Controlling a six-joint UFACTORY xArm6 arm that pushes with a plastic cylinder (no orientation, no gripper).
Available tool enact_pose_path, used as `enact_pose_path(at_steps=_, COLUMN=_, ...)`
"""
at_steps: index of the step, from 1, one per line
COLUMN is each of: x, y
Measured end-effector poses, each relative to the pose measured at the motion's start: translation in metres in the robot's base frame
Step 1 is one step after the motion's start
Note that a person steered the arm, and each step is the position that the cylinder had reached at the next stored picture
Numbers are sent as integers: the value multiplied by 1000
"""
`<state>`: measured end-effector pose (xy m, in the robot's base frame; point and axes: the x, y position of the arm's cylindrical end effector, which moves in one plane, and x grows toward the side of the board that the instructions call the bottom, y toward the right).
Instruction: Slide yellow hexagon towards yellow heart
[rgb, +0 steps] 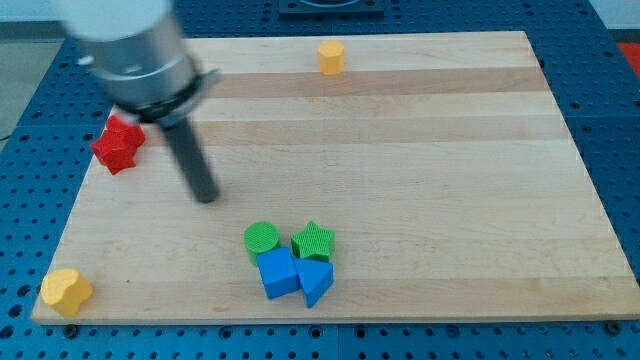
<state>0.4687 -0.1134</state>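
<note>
The yellow hexagon (331, 57) sits near the board's top edge, a little left of the middle. The yellow heart (66, 291) lies at the board's bottom left corner. My tip (206, 195) rests on the bare wood in the left half of the board, well below and left of the hexagon and up and right of the heart. It touches no block.
A red block and a red star (118, 144) sit together at the left edge, left of the rod. A green cylinder (262, 238), green star (314, 241), blue cube (277, 272) and blue triangle (315, 281) cluster near the bottom middle. The wooden board (450, 150) lies on a blue surface.
</note>
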Motion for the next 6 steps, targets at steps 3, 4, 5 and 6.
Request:
enact_pose_path(at_steps=3, x=-191, y=223)
enact_pose_path(at_steps=4, x=-252, y=209)
enact_pose_path(at_steps=5, x=-247, y=129)
enact_pose_path(at_steps=6, x=-200, y=63)
